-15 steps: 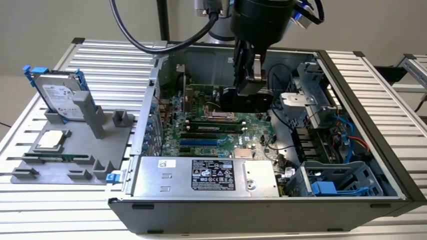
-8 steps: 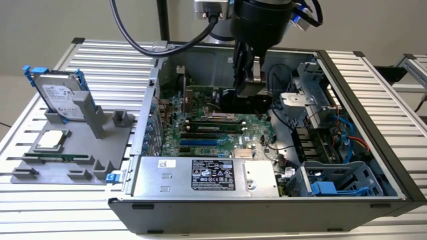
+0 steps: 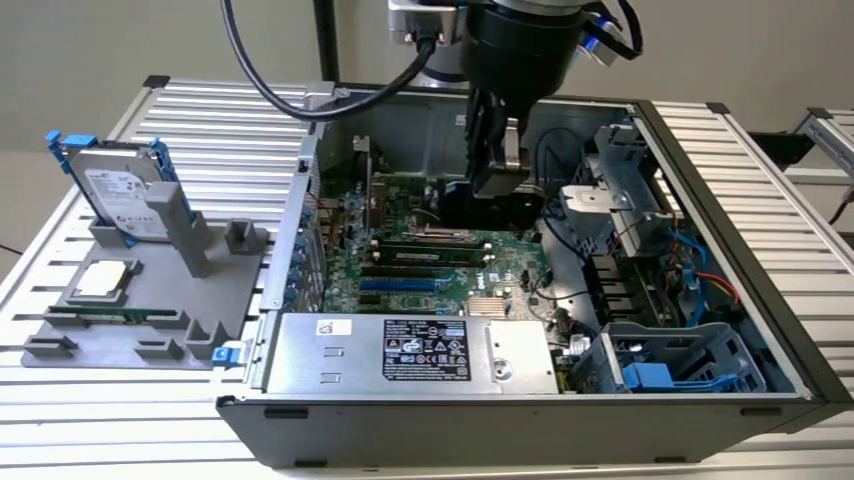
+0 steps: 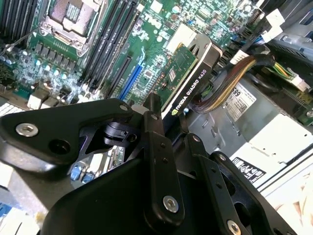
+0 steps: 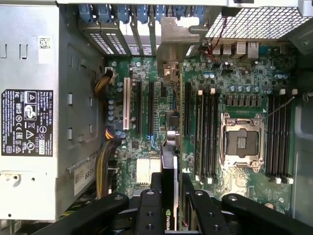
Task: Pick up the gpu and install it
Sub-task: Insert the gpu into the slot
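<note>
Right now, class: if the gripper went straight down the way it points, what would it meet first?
The gripper holds the graphics card on edge over the motherboard inside the computer case. Going straight on, the card's lower edge would probably meet the motherboard's expansion slots first, though which slot is unclear.

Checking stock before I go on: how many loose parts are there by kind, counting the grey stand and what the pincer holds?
gpu, held in the pincer: 1
hard drive, on the grey stand: 1
processor chip, on the stand: 1
memory stick, on the stand: 1
Total: 4
</note>
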`<action>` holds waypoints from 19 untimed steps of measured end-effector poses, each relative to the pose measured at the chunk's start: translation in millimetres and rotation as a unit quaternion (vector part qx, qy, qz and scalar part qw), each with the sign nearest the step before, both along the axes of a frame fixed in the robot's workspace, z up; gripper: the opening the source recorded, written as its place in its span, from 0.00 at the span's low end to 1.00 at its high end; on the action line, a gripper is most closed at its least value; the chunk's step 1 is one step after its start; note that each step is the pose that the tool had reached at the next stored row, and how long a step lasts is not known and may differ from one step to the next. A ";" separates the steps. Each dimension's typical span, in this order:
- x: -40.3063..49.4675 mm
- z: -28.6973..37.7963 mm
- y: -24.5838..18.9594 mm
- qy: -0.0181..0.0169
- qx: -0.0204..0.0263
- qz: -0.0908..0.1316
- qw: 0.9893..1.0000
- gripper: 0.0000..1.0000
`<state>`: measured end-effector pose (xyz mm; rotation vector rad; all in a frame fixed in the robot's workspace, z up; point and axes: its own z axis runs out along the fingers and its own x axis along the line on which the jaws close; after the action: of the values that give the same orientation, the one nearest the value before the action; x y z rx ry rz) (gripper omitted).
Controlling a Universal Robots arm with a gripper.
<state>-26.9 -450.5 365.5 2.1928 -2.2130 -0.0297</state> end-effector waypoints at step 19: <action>0.0 -9.9 0.6 0.000 0.000 0.000 1.000 0.00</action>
<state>-26.9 -449.9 355.5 2.1925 -2.2133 -0.0296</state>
